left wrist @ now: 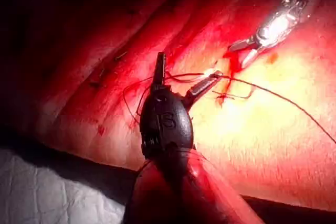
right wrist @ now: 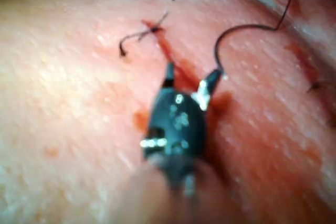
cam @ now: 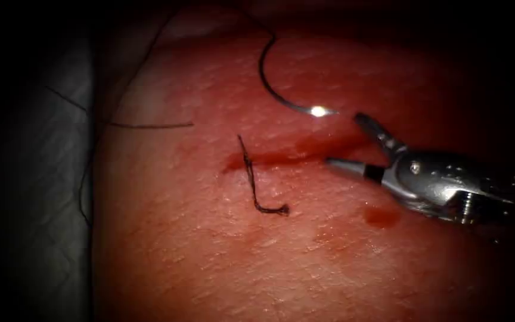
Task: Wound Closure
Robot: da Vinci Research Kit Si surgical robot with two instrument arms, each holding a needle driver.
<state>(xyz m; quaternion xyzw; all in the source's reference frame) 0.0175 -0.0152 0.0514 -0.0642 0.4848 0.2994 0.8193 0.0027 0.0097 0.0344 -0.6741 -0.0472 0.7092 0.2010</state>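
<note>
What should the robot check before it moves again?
1. The right end effector is free: ok, jaws open, nothing held.
2. The left end effector is free: ok, jaws open, nothing held.
3. The needle is findable: ok, lying unheld on the tissue beside the right end effector.
4. The needle tip is out of the tissue: ok.
5. The stitch crosses the cut: ok.

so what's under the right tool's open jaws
Between the right tool's open jaws lies the right end of the cut, with red fluid on the tissue. The needle lies just above, ungrasped. Tissue beneath the tool's body is covered.
</note>
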